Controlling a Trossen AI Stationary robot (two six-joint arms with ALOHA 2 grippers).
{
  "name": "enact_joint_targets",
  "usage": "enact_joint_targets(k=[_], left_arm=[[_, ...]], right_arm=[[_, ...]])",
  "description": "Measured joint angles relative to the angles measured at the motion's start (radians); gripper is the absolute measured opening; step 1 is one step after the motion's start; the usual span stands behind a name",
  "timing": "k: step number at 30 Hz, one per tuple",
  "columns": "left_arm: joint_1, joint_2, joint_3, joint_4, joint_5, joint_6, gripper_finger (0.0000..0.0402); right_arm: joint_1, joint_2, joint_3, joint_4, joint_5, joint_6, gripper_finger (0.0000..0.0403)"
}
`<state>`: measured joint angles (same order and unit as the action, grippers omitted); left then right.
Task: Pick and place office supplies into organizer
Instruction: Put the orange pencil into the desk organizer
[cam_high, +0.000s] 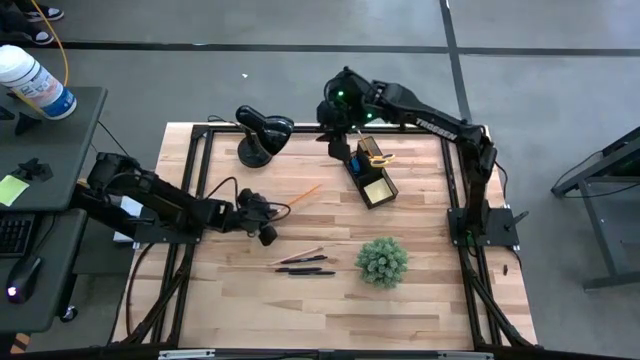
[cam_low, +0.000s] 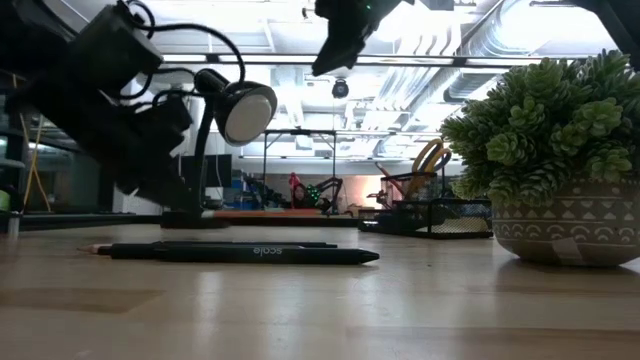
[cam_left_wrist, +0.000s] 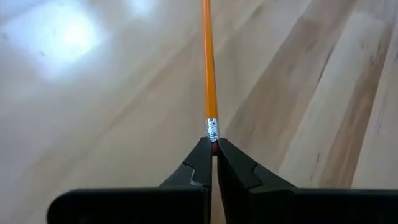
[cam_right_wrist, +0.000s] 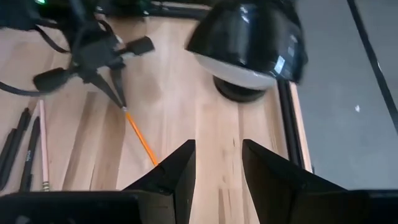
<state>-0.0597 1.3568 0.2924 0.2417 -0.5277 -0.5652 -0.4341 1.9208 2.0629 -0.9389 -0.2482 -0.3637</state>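
Your left gripper is clamped on the orange pencil's eraser end; the pencil runs diagonally toward the worktop's far right corner.

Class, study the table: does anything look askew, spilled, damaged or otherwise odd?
Nothing is spilled or broken. One oddity: the left gripper pinches the orange pencil only by its eraser tip, so the pencil sticks out long and unsupported. The pens lie loose on the table, outside the organizer.
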Motion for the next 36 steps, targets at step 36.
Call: enact_joint_targets(k=[36], left_arm=[[0.001,-0.244,0.003,0.453,-0.068,0.337,0.0000]], right_arm=[[-0.290,-0.027,0.000,-0.191,-0.543,0.063,0.0128]])
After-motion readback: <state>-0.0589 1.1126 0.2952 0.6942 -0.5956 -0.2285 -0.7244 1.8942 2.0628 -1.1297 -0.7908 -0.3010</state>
